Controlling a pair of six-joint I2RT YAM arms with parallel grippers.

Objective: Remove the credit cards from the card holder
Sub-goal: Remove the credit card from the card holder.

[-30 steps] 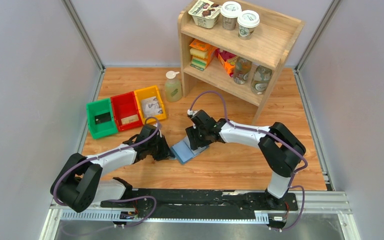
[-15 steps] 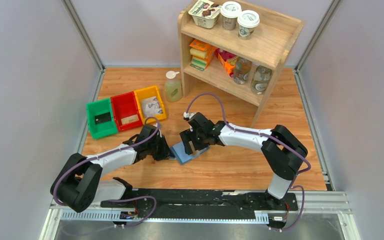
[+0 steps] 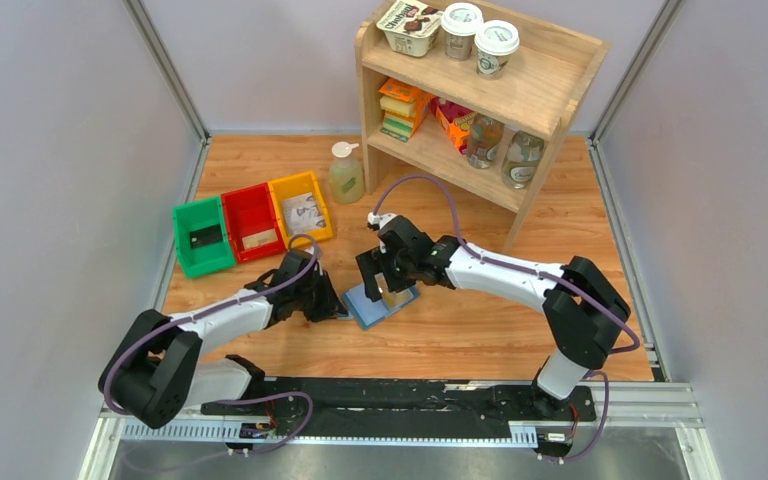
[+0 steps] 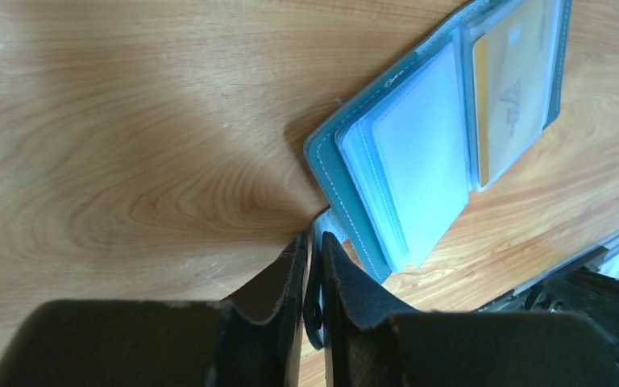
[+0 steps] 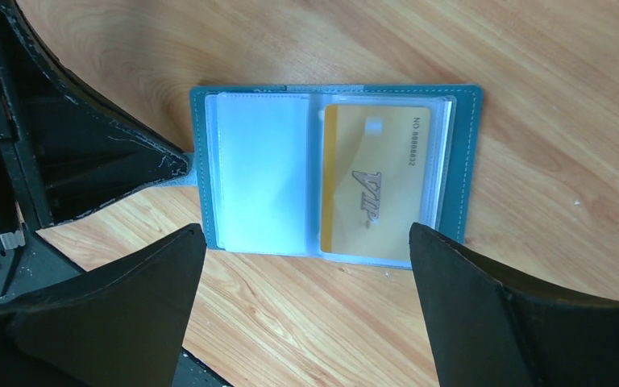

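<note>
The blue-grey card holder (image 3: 365, 303) lies open on the wooden table, its pockets facing up (image 5: 467, 161). A yellowish credit card (image 5: 375, 189) sits in its right pocket; the left pocket (image 5: 258, 169) looks empty. My left gripper (image 4: 313, 242) is shut on the holder's small closing tab (image 4: 328, 220) at the holder's edge (image 4: 330, 161). It also shows in the top view (image 3: 338, 306). My right gripper (image 5: 306, 234) is open and empty, hovering just above the holder with a finger on either side. It also shows in the top view (image 3: 388, 284).
A green bin (image 3: 188, 262), a red bin (image 3: 240, 203) and a yellow bin (image 3: 295, 185) stand at the back left, each with a card in it. A clear bottle (image 3: 346, 175) and a wooden shelf (image 3: 535, 95) with groceries stand behind the holder.
My right gripper has risen a little over the holder and its fingers stand wider apart, so the yellowish card now shows. The left gripper has stayed on the tab.
</note>
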